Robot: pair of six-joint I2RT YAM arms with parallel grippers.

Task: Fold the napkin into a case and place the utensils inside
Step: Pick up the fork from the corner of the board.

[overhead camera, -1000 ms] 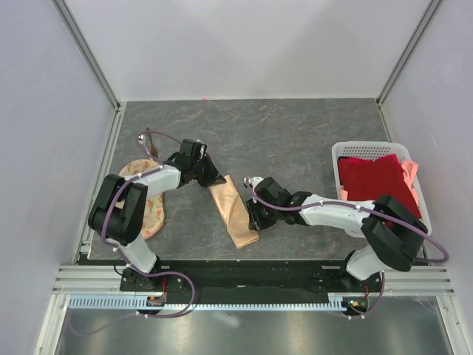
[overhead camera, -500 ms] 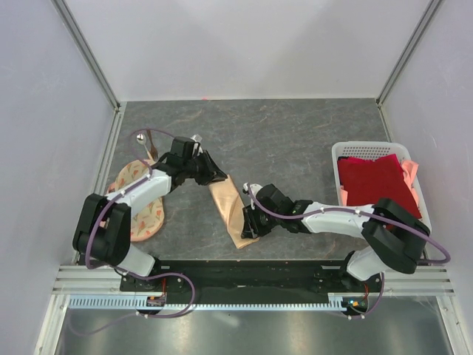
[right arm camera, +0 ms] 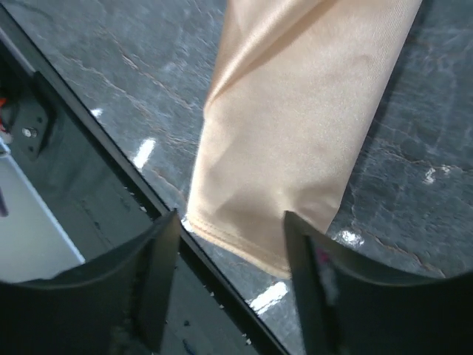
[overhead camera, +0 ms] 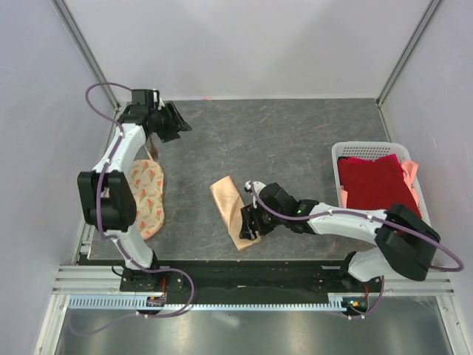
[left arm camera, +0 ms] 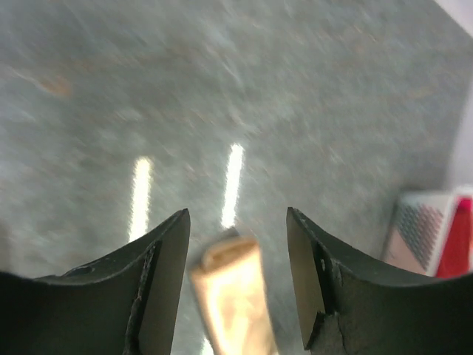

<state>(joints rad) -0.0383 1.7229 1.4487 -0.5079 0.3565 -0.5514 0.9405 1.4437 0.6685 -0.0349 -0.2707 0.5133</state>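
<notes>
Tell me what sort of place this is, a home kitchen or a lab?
Most likely a lab test cell: white panels on aluminium posts enclose a grey stone-look tabletop, two robot arms are bolted to a rail at its near edge, and a white lattice basket holds cloths.

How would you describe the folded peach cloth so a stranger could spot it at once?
On the grey table, look near the middle of its front edge. The case lies flat, a narrow oblong of plain, shiny peach cloth. The round cloth to its left is printed; the dark red cloth sits in the white basket.
</notes>
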